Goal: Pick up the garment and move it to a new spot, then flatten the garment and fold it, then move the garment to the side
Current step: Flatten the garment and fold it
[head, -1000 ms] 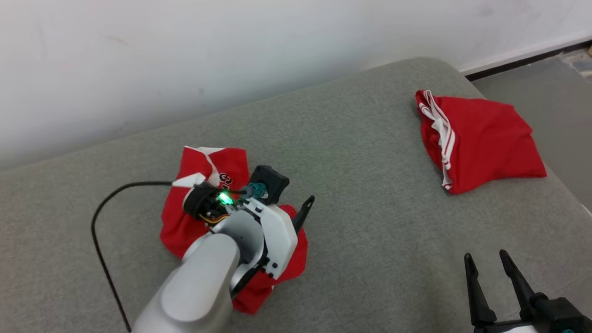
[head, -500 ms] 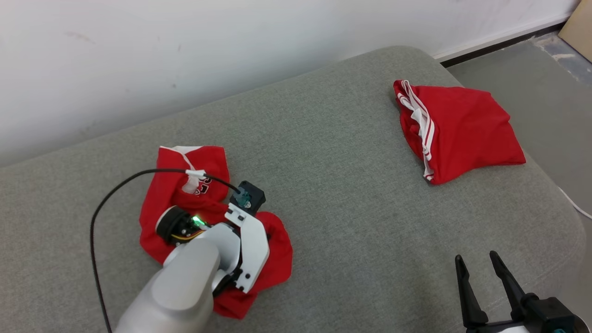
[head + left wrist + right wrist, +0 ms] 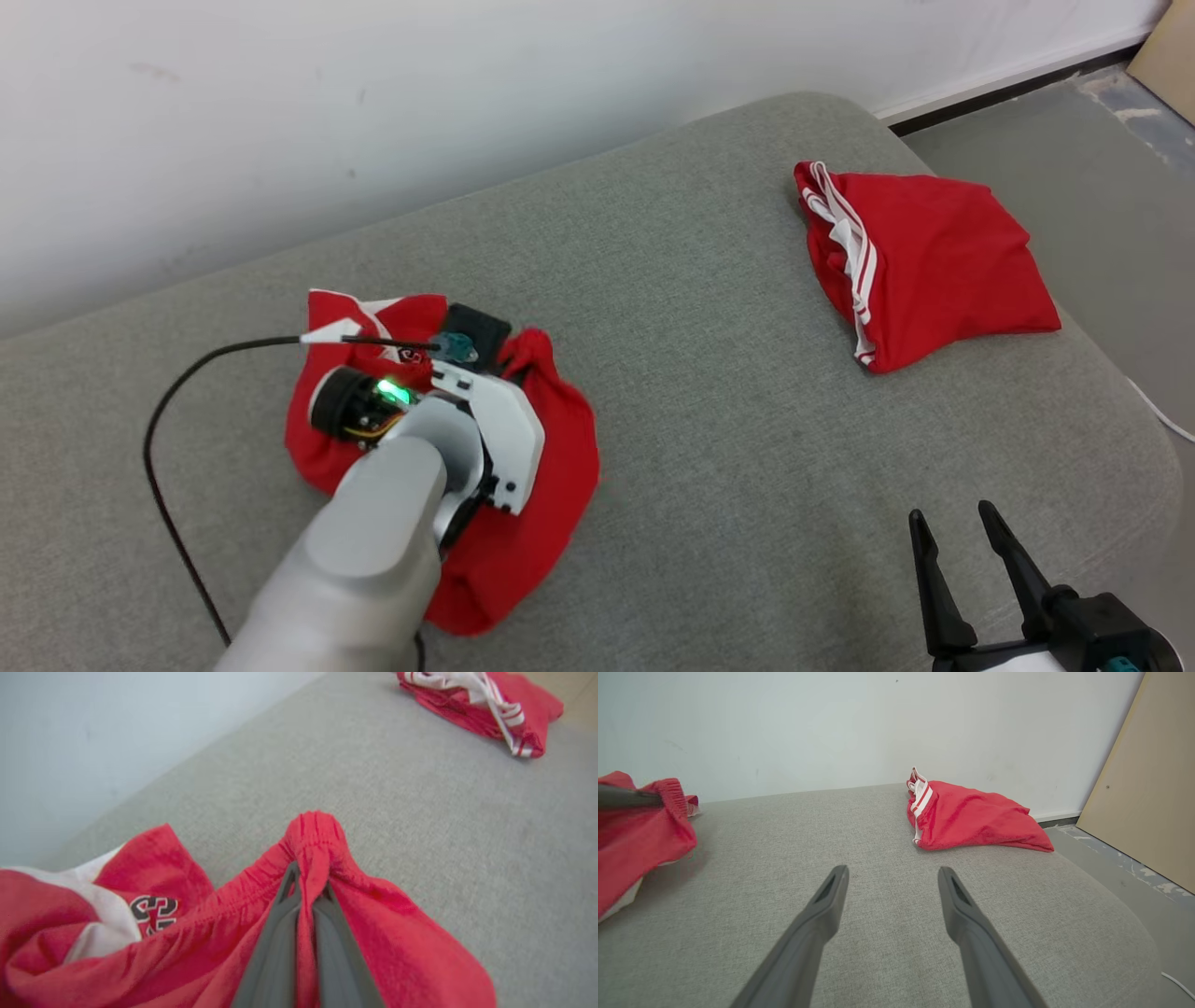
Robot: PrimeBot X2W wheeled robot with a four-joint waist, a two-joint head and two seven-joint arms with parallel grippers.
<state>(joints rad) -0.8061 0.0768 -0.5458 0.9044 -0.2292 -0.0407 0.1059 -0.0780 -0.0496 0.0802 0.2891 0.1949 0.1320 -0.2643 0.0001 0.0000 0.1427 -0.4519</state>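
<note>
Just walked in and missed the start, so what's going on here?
The robot's left gripper is shut on a bunched fold of the crumpled red garment on the grey cushion. Its right gripper hangs open and empty over the cushion. A second red garment with white stripes lies apart, far right.

Red garments, two: crumpled garment (image 3: 551, 467) lower left of frame, folded garment (image 3: 934, 261) upper right. Grippers, two: left gripper (image 3: 308, 879), right gripper (image 3: 950, 513). Grey cushion (image 3: 700, 420), one. Black cable (image 3: 147, 448), one. Tan board (image 3: 1148, 788), one.
</note>
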